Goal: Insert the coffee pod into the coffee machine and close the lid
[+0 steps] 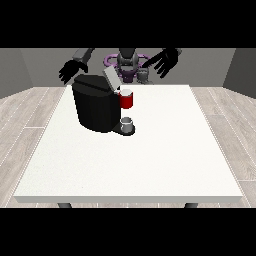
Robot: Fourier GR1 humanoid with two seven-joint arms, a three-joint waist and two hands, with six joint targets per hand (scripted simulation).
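A black coffee machine [94, 106] stands on the white table [150, 160], left of centre. Its grey lid [111, 78] is tilted up and open. A red pod holder [127, 100] juts from the machine's front, with a small white and red top at its rim. Below it a small grey cup [127, 123] rests on the machine's base. The hand at the view's left [73, 70] hovers behind the machine's top, fingers spread. The hand at the view's right [165, 62] is raised above the table's far edge, fingers spread, holding nothing.
The robot's torso [128, 62] stands behind the table's far edge. White tabletop stretches to the right of the machine and towards the front edge. Wooden floor surrounds the table.
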